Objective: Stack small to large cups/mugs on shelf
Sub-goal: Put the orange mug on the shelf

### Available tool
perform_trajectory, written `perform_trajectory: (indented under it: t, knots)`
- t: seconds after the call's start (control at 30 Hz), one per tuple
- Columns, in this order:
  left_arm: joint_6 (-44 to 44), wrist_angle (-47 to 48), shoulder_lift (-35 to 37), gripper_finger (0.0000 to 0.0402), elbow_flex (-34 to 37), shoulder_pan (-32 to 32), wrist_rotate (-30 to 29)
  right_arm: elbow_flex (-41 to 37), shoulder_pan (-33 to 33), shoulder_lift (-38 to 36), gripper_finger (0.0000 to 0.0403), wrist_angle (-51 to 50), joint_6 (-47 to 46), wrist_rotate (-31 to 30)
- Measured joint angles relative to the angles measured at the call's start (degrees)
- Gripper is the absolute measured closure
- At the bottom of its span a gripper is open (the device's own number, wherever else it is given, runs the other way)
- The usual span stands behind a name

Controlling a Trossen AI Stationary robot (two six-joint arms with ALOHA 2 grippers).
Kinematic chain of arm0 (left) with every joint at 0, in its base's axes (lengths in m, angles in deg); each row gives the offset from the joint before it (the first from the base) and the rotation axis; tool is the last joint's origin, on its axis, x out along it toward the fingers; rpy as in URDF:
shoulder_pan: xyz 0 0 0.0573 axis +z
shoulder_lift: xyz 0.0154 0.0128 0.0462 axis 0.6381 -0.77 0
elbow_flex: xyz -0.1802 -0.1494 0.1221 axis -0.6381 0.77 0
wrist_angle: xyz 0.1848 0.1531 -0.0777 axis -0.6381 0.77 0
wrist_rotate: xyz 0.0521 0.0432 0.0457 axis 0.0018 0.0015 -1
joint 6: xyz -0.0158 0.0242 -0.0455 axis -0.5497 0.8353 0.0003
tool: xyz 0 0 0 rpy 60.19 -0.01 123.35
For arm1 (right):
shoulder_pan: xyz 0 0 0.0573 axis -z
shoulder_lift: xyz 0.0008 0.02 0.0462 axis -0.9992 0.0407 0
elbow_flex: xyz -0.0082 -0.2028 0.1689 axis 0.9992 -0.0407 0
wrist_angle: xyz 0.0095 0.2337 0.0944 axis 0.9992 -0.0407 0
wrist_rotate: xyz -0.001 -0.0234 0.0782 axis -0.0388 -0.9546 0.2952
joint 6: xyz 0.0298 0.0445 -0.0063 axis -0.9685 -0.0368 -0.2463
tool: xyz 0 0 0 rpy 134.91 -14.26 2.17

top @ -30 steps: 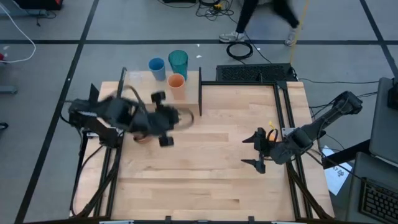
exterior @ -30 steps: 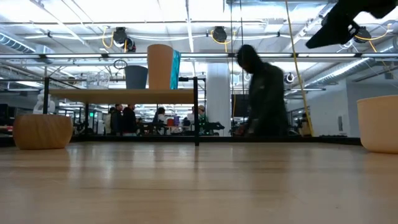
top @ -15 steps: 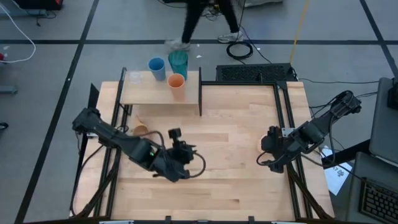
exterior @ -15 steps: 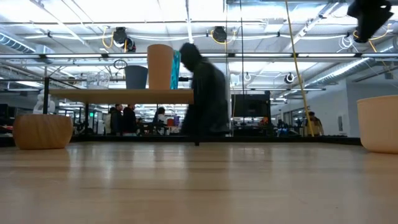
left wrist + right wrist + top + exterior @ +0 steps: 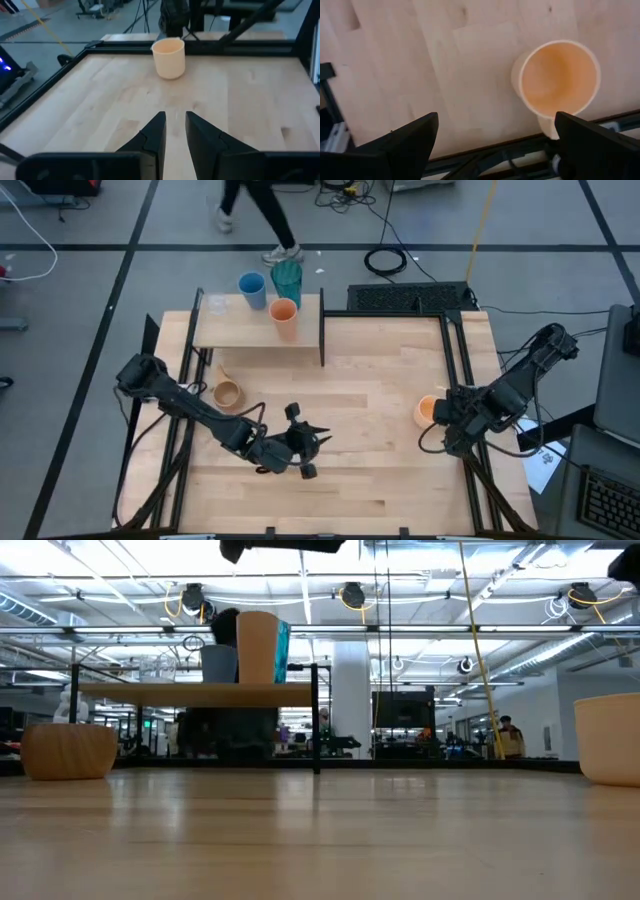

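On the shelf (image 5: 250, 333), raised at the tabletop's (image 5: 350, 470) far left corner, a teal tumbler (image 5: 287, 278), a blue cup (image 5: 252, 288) and an orange cup (image 5: 284, 313) are grouped. A tan mug (image 5: 228, 393) is seen on the tabletop below the shelf; a peach mug (image 5: 428, 409) stands upright near the right edge. The right gripper (image 5: 495, 145) is spread wide above that mug, holding nothing. The left gripper (image 5: 174, 131), nearly closed and empty, is held low over mid-table. A person (image 5: 250, 210) is seen on the grey floor beyond.

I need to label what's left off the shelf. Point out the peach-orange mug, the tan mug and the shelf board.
peach-orange mug (image 5: 559, 77): right wrist view, inside of its bowl.
tan mug (image 5: 228, 393): high view, its open top.
shelf board (image 5: 240, 328): high view, bare wood.
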Motion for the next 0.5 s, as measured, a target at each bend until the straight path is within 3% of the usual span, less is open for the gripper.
perform_trajectory:
  t: [0.17,0.5]
  knots:
    - [2.2,-7.7,0.0,0.0325,4.1,-1.3,0.2,0.0,-1.4,0.8,0.0012,-1.0,-4.3,-0.2]
    - [9.1,-7.9,0.0,0.0325,5.0,-2.5,1.5,-0.1,-0.8,6.6,0.0012,-5.8,-2.9,-1.2]
